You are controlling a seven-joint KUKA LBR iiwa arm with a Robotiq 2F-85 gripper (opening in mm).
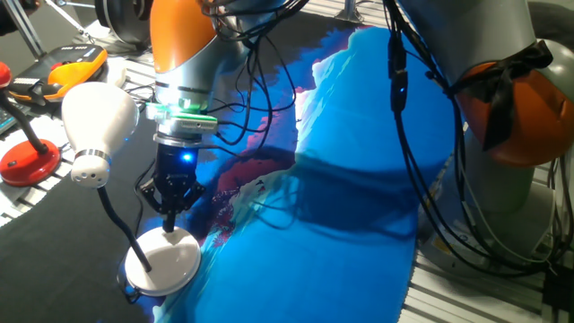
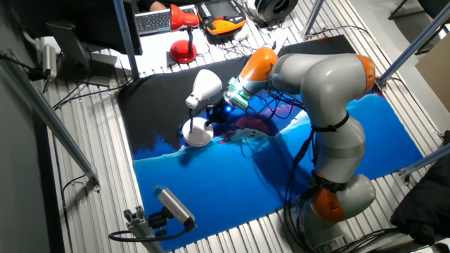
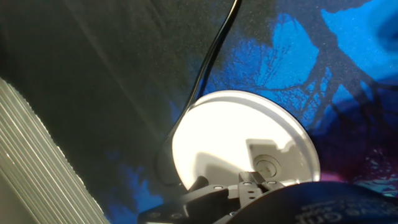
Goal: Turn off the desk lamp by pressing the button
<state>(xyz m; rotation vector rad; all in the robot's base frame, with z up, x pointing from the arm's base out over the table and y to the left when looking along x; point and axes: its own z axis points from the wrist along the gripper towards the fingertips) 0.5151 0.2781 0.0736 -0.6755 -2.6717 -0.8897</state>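
On the blue-and-black cloth [image 1: 359, 251], the white desk lamp [image 1: 94, 126] stands upright. The gripper [image 1: 170, 222] points down at the lamp's round base [image 1: 166, 260], just above its button [image 3: 267, 165], seemingly poised to press. The jaws are shut.

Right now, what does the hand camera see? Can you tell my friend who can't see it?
The round white base of the desk lamp sits just ahead of the gripper, with a small round button near the fingers. A thin black cord runs away across a dark and blue cloth.
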